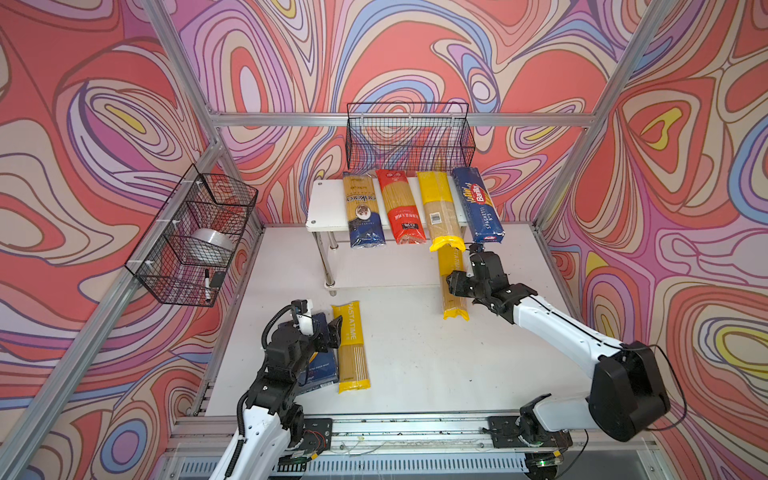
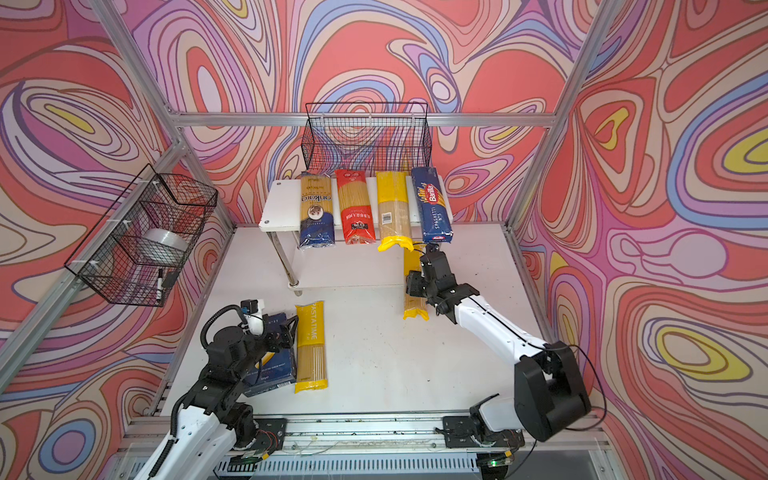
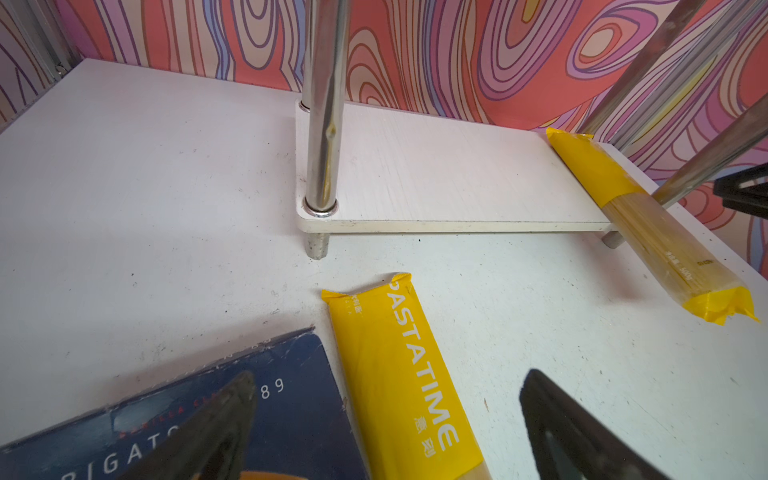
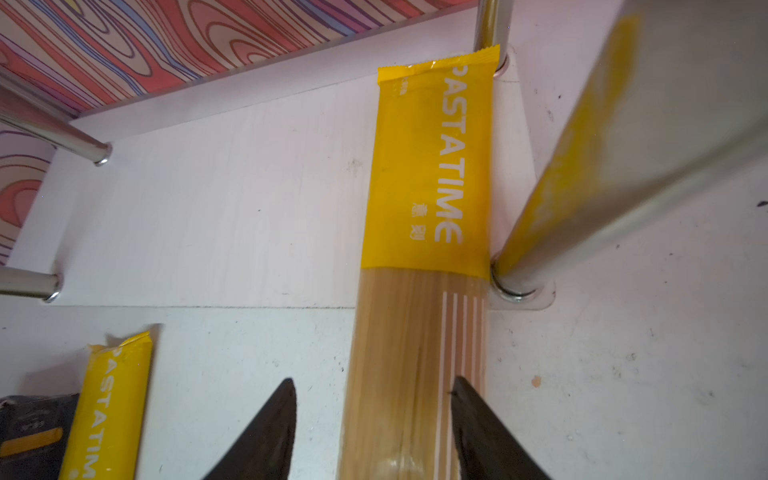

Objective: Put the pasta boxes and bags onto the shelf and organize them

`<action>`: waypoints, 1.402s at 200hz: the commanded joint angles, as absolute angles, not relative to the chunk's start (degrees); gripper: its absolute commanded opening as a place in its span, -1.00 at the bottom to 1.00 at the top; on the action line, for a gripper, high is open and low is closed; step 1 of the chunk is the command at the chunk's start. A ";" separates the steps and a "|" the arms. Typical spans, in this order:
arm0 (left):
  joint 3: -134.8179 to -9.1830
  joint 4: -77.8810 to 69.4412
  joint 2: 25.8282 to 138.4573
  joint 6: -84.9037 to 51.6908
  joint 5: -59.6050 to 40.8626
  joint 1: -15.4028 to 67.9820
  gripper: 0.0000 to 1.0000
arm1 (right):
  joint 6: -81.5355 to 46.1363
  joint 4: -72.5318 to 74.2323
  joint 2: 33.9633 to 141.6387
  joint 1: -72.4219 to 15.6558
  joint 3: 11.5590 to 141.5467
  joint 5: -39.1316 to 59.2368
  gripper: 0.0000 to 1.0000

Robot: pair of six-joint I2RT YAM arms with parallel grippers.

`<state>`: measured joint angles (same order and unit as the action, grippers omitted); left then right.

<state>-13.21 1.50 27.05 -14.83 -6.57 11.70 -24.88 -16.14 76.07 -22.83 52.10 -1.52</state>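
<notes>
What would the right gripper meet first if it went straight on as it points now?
Probably the yellow-ended bag, lying ahead between the right gripper's open jaws, half on the shelf's lower board; height above it is unclear.

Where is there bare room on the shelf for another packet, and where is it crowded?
Top board: bare only at its left end, beside the gold-and-navy bag; the rest is crowded. Lower board: bare from the left legs to the yellow bag at its right end.
</notes>
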 commanded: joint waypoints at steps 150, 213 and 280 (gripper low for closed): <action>-13.89 1.66 25.31 -15.12 -6.64 11.85 1.00 | -40.19 -11.51 55.90 -23.11 27.80 17.13 0.25; -13.84 1.75 25.06 -15.12 -6.51 11.85 1.00 | -44.81 0.84 60.72 -23.19 25.91 15.67 0.27; -13.80 1.75 25.03 -15.22 -6.31 11.83 1.00 | -45.96 7.45 64.89 -23.22 25.05 15.47 0.27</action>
<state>-13.21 1.52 25.19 -14.85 -6.55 11.70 -45.17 3.44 63.94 -22.96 25.80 16.05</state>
